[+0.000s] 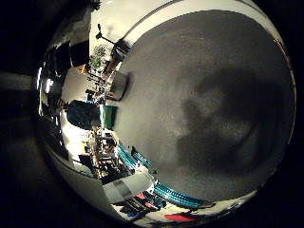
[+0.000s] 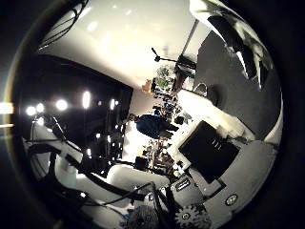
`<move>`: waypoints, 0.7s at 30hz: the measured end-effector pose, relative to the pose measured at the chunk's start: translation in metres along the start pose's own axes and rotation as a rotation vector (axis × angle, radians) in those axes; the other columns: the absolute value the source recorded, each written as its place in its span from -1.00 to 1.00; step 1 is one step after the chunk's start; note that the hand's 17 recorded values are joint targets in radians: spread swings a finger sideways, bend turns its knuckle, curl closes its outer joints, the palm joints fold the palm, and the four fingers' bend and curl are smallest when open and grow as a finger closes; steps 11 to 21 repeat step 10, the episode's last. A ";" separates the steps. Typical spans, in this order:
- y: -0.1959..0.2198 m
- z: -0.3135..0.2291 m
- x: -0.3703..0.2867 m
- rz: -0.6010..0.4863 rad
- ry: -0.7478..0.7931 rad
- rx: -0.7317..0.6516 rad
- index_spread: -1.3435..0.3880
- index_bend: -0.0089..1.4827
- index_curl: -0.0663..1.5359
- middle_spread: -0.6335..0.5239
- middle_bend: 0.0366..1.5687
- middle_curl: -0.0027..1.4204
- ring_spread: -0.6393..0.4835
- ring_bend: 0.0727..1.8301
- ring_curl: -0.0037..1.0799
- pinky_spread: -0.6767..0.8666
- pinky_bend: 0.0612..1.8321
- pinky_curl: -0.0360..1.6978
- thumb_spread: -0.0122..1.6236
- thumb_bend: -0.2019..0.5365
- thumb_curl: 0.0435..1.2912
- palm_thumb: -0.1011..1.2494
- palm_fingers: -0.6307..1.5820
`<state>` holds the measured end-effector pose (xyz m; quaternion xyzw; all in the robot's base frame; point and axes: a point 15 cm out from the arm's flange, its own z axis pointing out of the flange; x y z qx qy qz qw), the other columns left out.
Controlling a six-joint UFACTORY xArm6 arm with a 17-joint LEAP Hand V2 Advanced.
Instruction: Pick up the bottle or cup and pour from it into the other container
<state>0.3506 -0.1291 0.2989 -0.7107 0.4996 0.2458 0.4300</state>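
In the little finger side palm view a brownish cup [image 1: 117, 85] stands on the grey table [image 1: 209, 66] near its far edge. A dark container [image 1: 122, 47] stands further along the same edge. The hand's shadow [image 1: 204, 119] falls on the bare table away from both. In the thumb side palm view the hand [image 2: 238, 43] shows as white and black fingers reaching in, relaxed, with nothing between them. A pale cup-like thing [image 2: 198, 89] and its dark round shadow lie on the table there.
Beyond the table edge is a cluttered room with shelves and plants [image 1: 98, 57]. The thumb side palm view shows the ceiling, dark windows with lamps [image 2: 62, 103] and a black box [image 2: 208, 148] close to the hand.
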 end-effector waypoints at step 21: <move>-0.004 -0.007 -0.022 -0.033 0.016 0.002 0.05 -0.76 0.20 -0.40 -0.08 0.28 -0.29 0.15 0.17 -0.72 -0.05 -0.08 0.18 -0.52 -0.40 0.39 -0.19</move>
